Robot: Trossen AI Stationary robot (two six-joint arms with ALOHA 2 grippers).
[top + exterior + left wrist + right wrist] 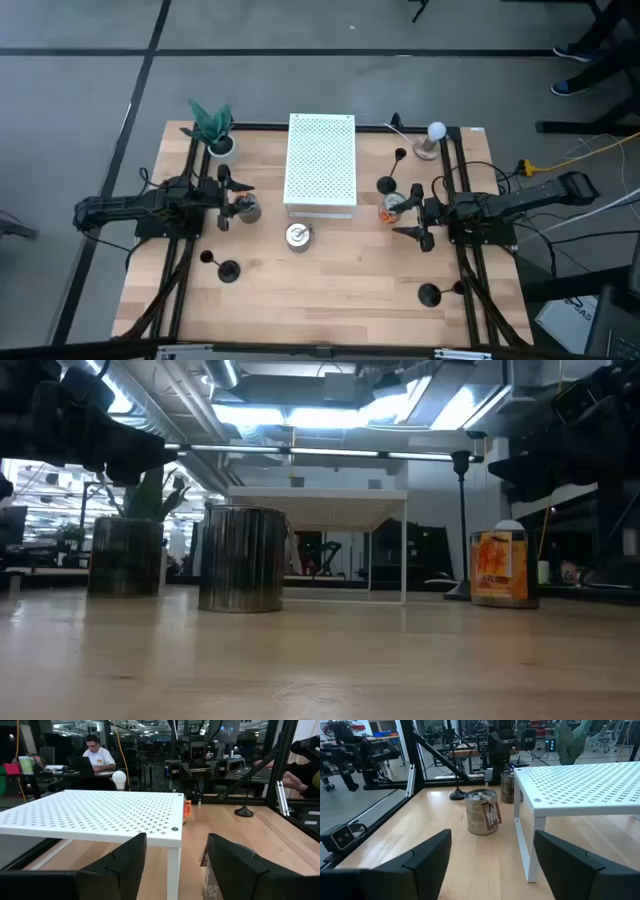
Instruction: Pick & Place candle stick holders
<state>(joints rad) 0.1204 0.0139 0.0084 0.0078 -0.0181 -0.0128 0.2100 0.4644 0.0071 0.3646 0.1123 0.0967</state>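
Three black candle stick holders stand upright on their round bases on the wooden table: one front left (pixel 228 270), one front right (pixel 429 293), and one right of the white shelf (pixel 386 185). That last one also shows in the low view (pixel 461 520). My left gripper (pixel 224 196) is open and empty at the shelf's left side, next to a silver tin (pixel 247 208). In its wrist view (pixel 175 870) a holder's base (pixel 244 811) stands far off. My right gripper (pixel 420 214) is open and empty at the shelf's right side. Its wrist view (pixel 492 865) shows a holder's base (pixel 457 795) beyond a tin.
A white perforated shelf (pixel 320 165) stands mid-table on thin legs. A silver tin (pixel 298 235) sits at its near edge and an orange tin (pixel 393 207) by my right gripper. A potted plant (pixel 212 125) stands far left and a white bulb (pixel 436 130) far right. A person (pixel 97 755) sits beyond the table.
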